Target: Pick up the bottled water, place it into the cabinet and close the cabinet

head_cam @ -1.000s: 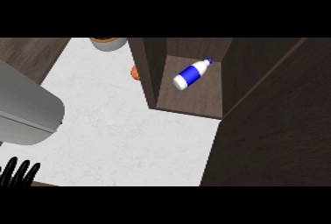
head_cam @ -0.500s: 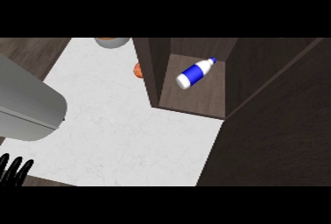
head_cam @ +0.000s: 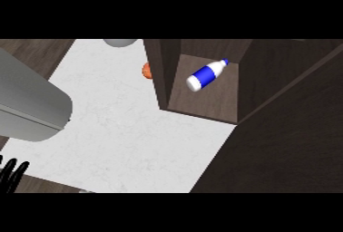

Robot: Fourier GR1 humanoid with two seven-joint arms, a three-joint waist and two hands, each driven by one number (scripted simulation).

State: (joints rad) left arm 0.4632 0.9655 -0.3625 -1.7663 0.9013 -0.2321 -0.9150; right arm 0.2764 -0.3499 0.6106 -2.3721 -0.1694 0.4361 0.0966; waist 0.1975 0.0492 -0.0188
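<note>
Cabinet (head_cam: 201, 102) holds 1 bottled water (head_cam: 204, 76).

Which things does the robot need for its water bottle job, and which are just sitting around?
For the job:
- bottled water, lying inside the cabinet
- cabinet, open
- left hand, at the lower left edge

Just lying about:
- orange thing beside the cabinet
- grey thing at the top edge

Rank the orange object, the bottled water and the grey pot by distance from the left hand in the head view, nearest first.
From the left hand, lower left:
1. orange object, beside the cabinet wall.
2. grey pot, top edge.
3. bottled water, inside the cabinet.
</note>
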